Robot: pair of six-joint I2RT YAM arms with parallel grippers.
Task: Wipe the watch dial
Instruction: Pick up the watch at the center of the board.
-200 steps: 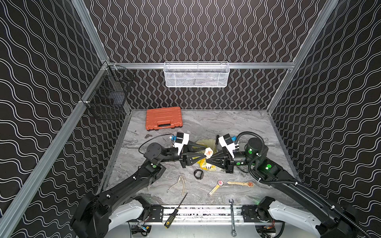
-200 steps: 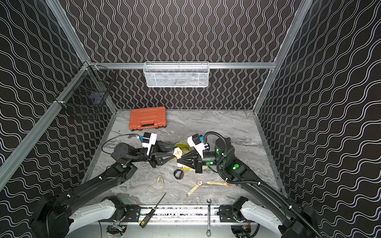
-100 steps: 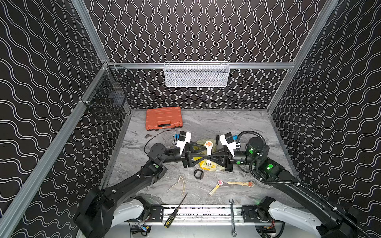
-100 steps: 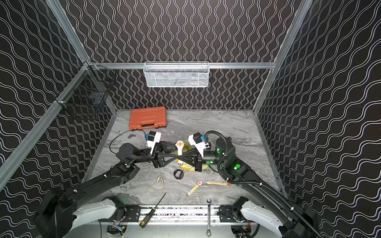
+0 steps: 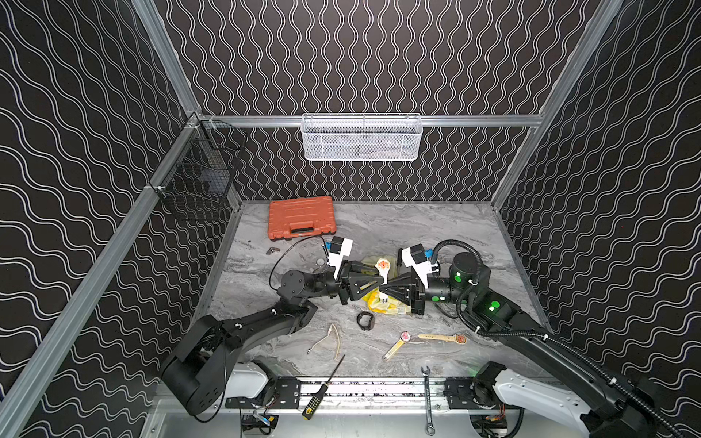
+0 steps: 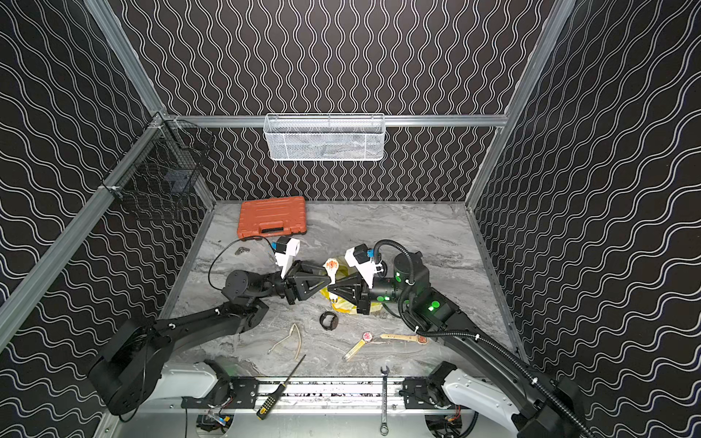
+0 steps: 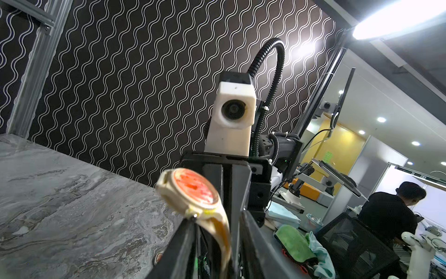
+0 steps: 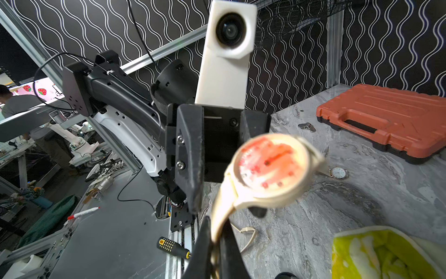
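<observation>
A cream-strapped watch (image 5: 383,264) (image 6: 331,264) with a red-smeared dial (image 7: 193,190) (image 8: 272,166) is held up above the table, dial facing up. My right gripper (image 5: 379,290) (image 8: 216,232) is shut on its strap below the case. My left gripper (image 5: 384,281) (image 7: 217,217) meets it tip to tip from the left. Its jaws stand narrowly open round the strap and the right gripper's tips. One of its fingertips (image 7: 190,222) touches the case's lug. A yellow cloth (image 5: 373,299) (image 8: 381,253) lies on the table under both grippers.
An orange tool case (image 5: 301,218) lies at the back left. A black band (image 5: 366,320), a pale, thin watch strap and two more watches (image 5: 404,337) (image 5: 444,337) lie in front. A screwdriver (image 5: 322,386) and a wrench (image 5: 426,398) rest on the front rail.
The left gripper kept its tips by the right gripper's at the watch strap. Its jaws narrowed round the strap. The right gripper stayed shut on the watch.
</observation>
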